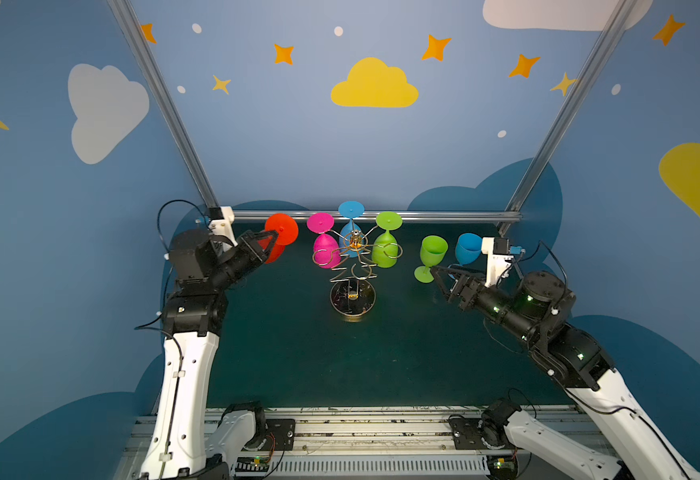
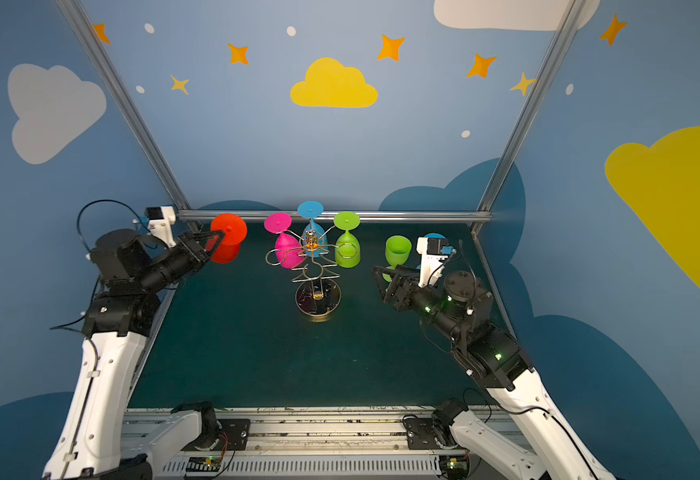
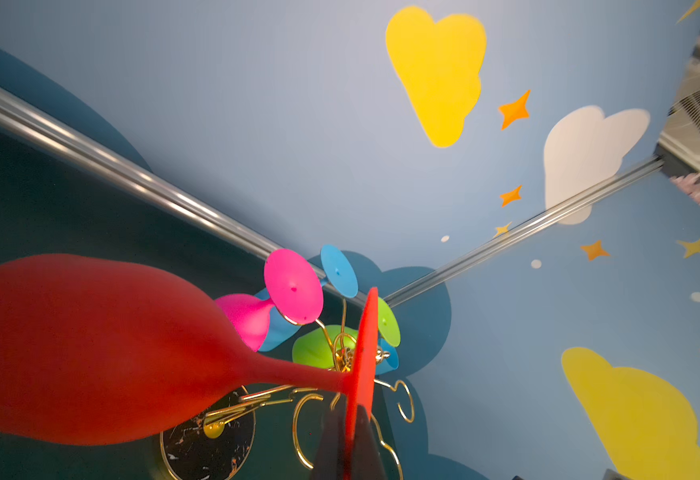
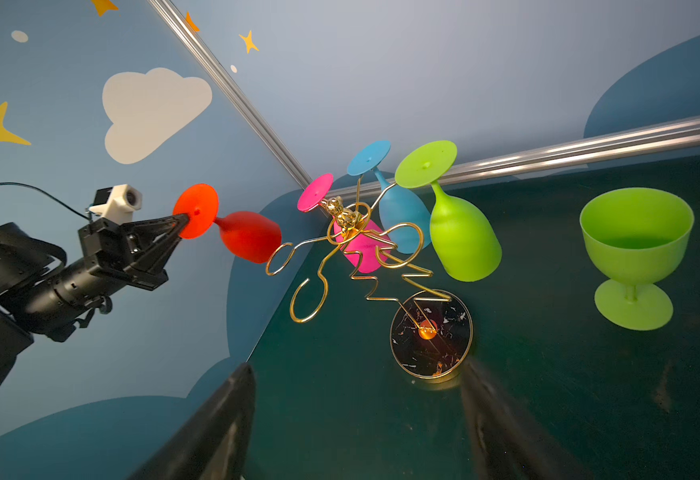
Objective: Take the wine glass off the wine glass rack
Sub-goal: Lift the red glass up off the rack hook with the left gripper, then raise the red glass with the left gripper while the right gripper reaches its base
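Pinching matte red wine glass (image 4: 248,237) by its disc foot: left tool (image 4: 182,220).

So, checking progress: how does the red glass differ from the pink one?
The red glass is clear of the wine glass rack; the pink glass hangs from a rack loop. The left claw pinches the red glass's foot; no claw holds the pink glass. Both are bowl-down, same shape.
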